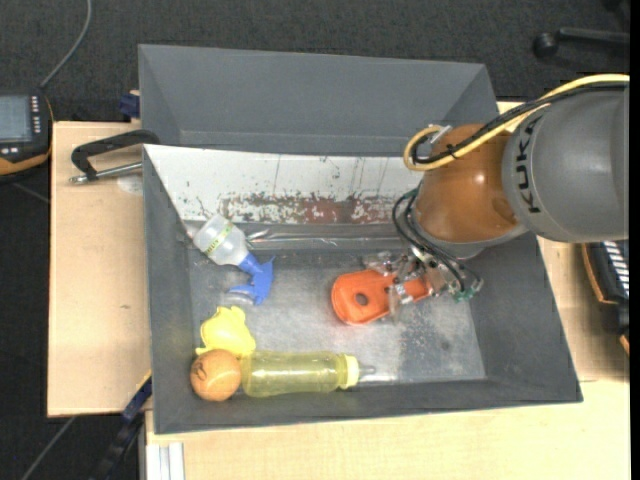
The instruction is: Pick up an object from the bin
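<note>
Orange plastic thing, rounded and chunky with a dark hole in its face, lies on the floor of the grey bin, a bit right of centre. That's the piece the gripper is at. The gripper sits low in the bin, right up against the orange thing's right edge and looks to be touching it. Honestly I can't tell whether it's spread or clamped, since the wrist and cables crowd that spot, so I won't call it a grasp.

Progress-wise, I'd say the reach is done and the actual pick isn't. The orange thing rests on the bin floor, so nothing is lifted yet. What's left is getting a sure grip and raising it clear.

Everything else sits well apart on the left side:
- a clear bottle with a blue part near the back
- a yellow toy
- an orange ball touching a pale yellow tube along the front wall
</note>
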